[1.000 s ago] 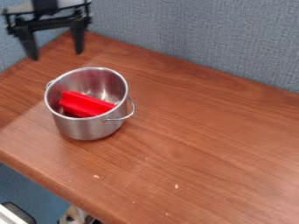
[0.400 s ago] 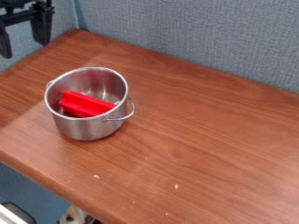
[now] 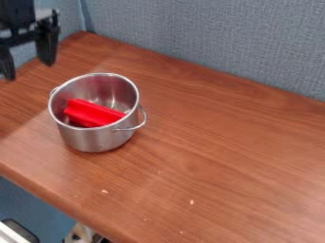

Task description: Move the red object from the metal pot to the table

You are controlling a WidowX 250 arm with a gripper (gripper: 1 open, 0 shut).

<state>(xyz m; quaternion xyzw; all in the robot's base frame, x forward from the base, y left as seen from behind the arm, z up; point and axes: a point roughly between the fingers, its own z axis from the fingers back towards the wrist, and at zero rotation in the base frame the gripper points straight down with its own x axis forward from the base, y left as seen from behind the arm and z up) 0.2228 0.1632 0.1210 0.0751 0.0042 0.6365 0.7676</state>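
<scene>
**Red object in pot, end effector spread at upper left**

- The end effector (image 3: 28, 54) is seen at the upper left of the frame, partly cut off by the left edge. Two dark fingers (image 3: 52, 47) are pointed down and are set well apart, so it is spread wide. Nothing is held between them.
- It is placed over the far left corner of the desk (image 3: 216, 133), up and left of the pot, and apart from it. Whether the fingertips are touching the desk surface cannot be told from this view.
- The metal pot (image 3: 99, 114) is stood upright on the left half of the desk, left of frame centre. It is shiny and straight-sided, and a small handle is seen on its right side.
- The red object (image 3: 91, 113) is lying inside the pot, tilted, with its upper end toward the left inner wall and its lower end leaned toward the right inner wall. It has not been taken out.
- The desk is reddish-brown wood grain, and its front edge runs diagonally across the lower left of the frame. A grey-blue textured wall (image 3: 229, 38) is seen behind it across the top and right.
</scene>
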